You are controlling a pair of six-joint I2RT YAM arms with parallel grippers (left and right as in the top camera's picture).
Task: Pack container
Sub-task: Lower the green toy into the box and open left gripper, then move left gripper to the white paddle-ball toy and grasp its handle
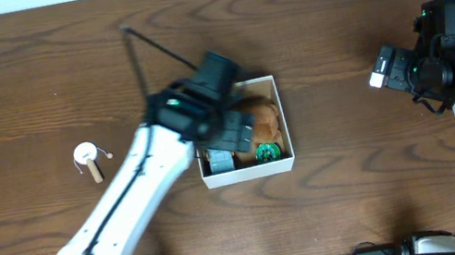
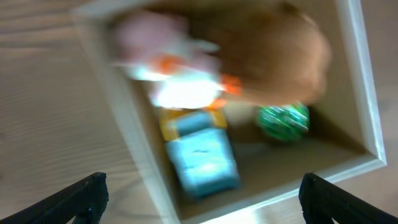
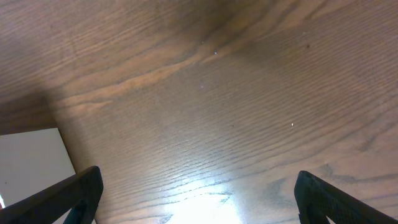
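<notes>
The container is a square white-walled box at the table's middle. It holds a brown plush, a green ball and a blue toy. My left gripper hovers over the box's left half, open and empty. The left wrist view is blurred. It shows the container wall, the blue toy, the green ball, the brown plush and a pink, white and orange toy, with the left gripper's fingers spread wide. My right gripper is open over bare table at the right.
A small white round toy with a wooden handle lies on the table left of the box. The right wrist view shows wood grain between the right gripper's spread fingers and a white flat surface at the left edge.
</notes>
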